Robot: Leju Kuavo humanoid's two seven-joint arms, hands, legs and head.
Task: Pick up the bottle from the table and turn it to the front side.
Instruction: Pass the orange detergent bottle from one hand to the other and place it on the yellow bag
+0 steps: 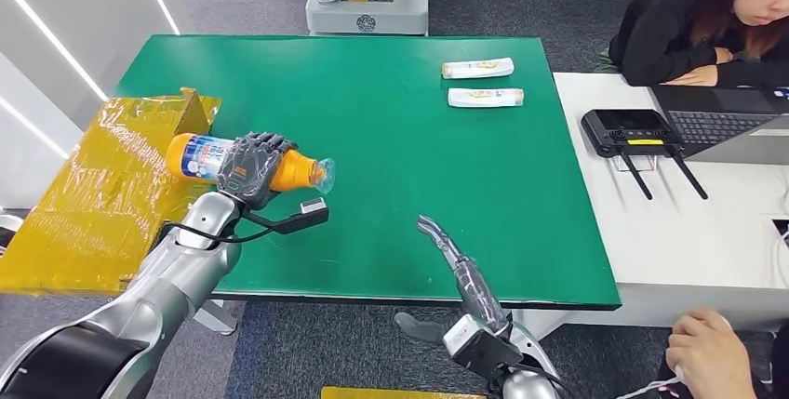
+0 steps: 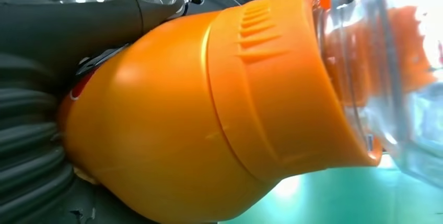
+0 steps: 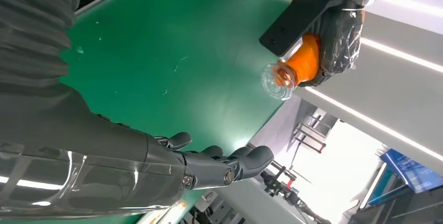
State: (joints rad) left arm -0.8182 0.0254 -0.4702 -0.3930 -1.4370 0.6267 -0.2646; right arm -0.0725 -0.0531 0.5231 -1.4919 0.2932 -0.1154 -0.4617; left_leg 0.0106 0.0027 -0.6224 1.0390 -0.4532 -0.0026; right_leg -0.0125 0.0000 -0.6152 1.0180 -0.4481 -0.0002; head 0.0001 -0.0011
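My left-hand fingers wrap the orange bottle, held on its side above the green worktop near its left edge. My right hand holds nothing, fingers extended. I should rotate slowly, keeping the grip firm until the label faces front.

Bottle label print too small; no readable text anywhere.

- My head camera looks steeply down on the green table.
- Left wrist: pressed against the bottle.
- Right wrist: across the table, sharing that bottle.
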